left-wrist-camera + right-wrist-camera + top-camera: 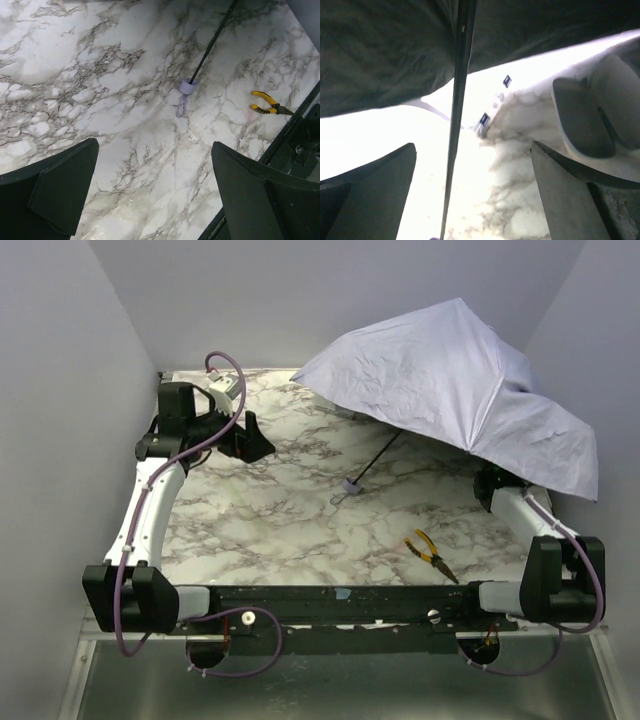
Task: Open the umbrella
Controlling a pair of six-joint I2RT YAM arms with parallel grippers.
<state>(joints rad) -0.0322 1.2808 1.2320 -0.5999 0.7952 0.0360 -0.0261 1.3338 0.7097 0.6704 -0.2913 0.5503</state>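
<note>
The umbrella (450,385) stands open at the back right, its pale lavender canopy tilted, its thin black shaft (377,460) running down to the small pale handle (350,486) resting on the marble table. The left wrist view shows the shaft (210,45) and handle (187,87) ahead. My left gripper (255,440) is open and empty at the back left, well apart from the umbrella. My right gripper (472,195) is under the canopy, hidden from the top view; it is open, with the shaft (457,115) between its fingers and the black underside (380,50) above it.
Yellow-handled pliers (430,552) lie on the table near the front right, also in the left wrist view (267,102). The white object (222,392) at the back left is the camera on my left wrist. Grey walls close in the table on three sides.
</note>
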